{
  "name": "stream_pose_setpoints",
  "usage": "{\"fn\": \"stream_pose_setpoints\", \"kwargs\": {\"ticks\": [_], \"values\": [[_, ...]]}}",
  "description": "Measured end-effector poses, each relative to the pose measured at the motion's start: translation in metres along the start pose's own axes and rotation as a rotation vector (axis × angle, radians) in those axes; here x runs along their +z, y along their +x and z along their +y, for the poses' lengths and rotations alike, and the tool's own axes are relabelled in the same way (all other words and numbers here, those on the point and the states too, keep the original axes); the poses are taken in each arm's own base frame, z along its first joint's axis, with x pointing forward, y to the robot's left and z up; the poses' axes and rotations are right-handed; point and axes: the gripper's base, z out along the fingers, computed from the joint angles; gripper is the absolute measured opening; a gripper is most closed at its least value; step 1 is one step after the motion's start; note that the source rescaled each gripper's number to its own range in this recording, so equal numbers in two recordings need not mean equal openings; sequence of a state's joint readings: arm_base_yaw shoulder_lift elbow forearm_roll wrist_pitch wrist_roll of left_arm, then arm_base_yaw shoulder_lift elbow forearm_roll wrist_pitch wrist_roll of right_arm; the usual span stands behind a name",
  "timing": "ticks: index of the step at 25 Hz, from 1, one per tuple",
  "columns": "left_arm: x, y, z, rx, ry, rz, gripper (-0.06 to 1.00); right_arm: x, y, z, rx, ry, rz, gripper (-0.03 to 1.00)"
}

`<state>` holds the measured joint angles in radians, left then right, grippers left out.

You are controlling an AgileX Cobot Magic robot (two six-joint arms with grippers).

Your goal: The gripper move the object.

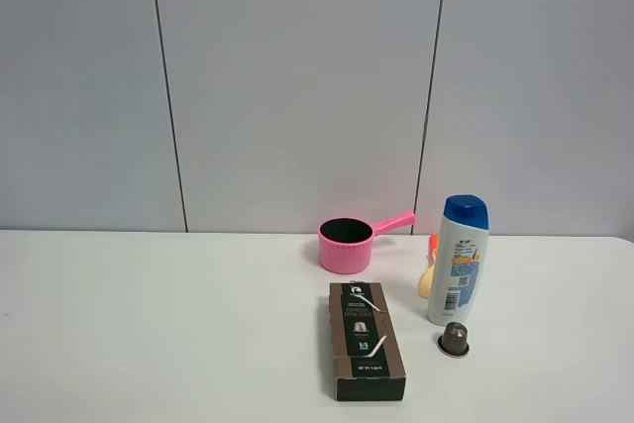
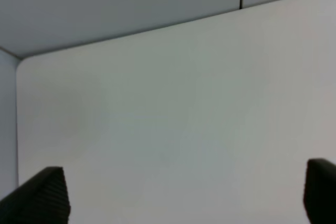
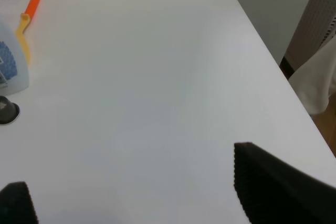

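Tall white plastic shampoo bottle with blue cap [image 1: 459,260] stands upright at right of the high view, both black grippers [image 2: 173,192] [image 3: 136,187] spread empty, and a high nudge could topple it onto the small brown capsule [image 1: 454,340].

We note a white desk [image 1: 149,324] with a matte, even surface and a rounded corner visible in the left wrist view. Behind it stands a pale grey panelled wall [image 1: 297,86], split by two thin dark vertical seams [image 1: 166,86]. Lighting is diffuse, with soft shadows only. In the right wrist view, beyond the desk edge, we see a strip of brown floor [image 3: 325,129] and a perforated white panel [image 3: 320,19].
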<state>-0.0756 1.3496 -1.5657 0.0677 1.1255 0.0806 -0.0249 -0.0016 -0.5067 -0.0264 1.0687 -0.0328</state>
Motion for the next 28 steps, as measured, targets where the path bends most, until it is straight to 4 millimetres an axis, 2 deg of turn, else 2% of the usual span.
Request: {"fn": "stream_pose_setpoints", "kwargs": {"ticks": [3,6,11,18,25,28], "values": [[-0.027,0.008,0.006,-0.043,0.013,-0.033,0.81,0.0,0.0,0.0,0.0,0.0,0.0,1.0],[-0.049,0.02,0.004,-0.049,0.027,-0.085,0.81,0.0,0.0,0.0,0.0,0.0,0.0,1.0],[-0.072,0.054,-0.003,-0.053,0.061,-0.17,0.81,0.0,0.0,0.0,0.0,0.0,0.0,1.0],[-0.086,0.109,-0.015,-0.091,0.1,-0.31,0.81,0.0,0.0,0.0,0.0,0.0,0.0,1.0],[-0.08,0.179,-0.028,-0.112,0.126,-0.327,0.81,0.0,0.0,0.0,0.0,0.0,0.0,1.0],[-0.076,0.201,-0.031,-0.11,0.126,-0.327,0.82,0.0,0.0,0.0,0.0,0.0,0.0,1.0]]}}
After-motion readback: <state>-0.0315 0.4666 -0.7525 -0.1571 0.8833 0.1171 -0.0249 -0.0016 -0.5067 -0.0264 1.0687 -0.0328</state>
